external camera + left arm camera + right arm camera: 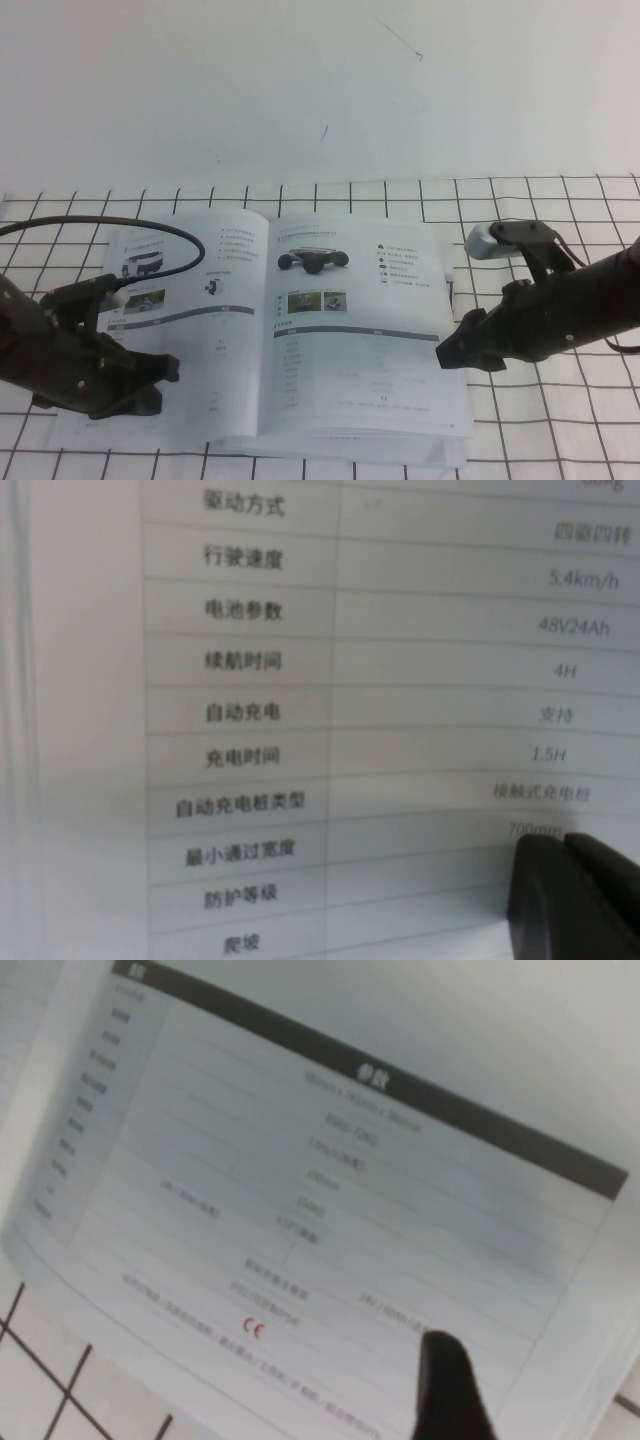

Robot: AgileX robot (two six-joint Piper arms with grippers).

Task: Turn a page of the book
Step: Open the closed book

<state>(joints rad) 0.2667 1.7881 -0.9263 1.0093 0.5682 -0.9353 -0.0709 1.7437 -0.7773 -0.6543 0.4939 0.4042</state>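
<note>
The book point(300, 330) lies open mid-surface, the page point(365, 320) with the black vehicle photo at 3 o'clock of the spine. The left gripper point(160, 372) presses at 9 o'clock, its jaws clenched. The right gripper point(452, 352) sits at the page's outer edge; can't tell its jaws. I'd nip only the top sheet, then sweep across slowly.

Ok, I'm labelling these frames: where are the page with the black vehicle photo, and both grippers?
Thin white page with black vehicle photo point(355, 330), high view, its table area.
Left gripper point(150, 372), high view, black tip over the book's left page.
Right gripper point(447, 355), high view, tip at the page's right edge.
</note>
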